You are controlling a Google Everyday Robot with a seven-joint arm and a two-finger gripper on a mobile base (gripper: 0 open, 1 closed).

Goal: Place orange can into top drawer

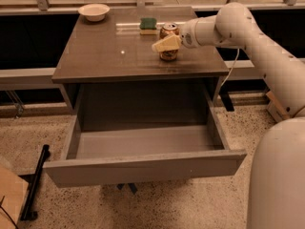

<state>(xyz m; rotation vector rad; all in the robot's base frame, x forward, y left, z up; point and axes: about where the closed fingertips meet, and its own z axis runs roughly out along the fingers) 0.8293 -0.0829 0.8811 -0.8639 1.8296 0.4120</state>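
Note:
The orange can (168, 56) stands upright on the grey table (114, 56), right of the middle and nearer the front. My gripper (163, 44) reaches in from the right at the can's mid height, and its pale yellow tip crosses in front of the can, hiding its middle. The top drawer (143, 168) is pulled out wide below the tabletop. Its light grey inside holds nothing.
A green-and-yellow sponge (148, 25) lies just behind and left of the can. A white bowl (94, 11) sits at the table's back left corner. My white arm (267, 51) spans the right side. A black stand (35, 182) and a tan box (9, 199) are on the floor at lower left.

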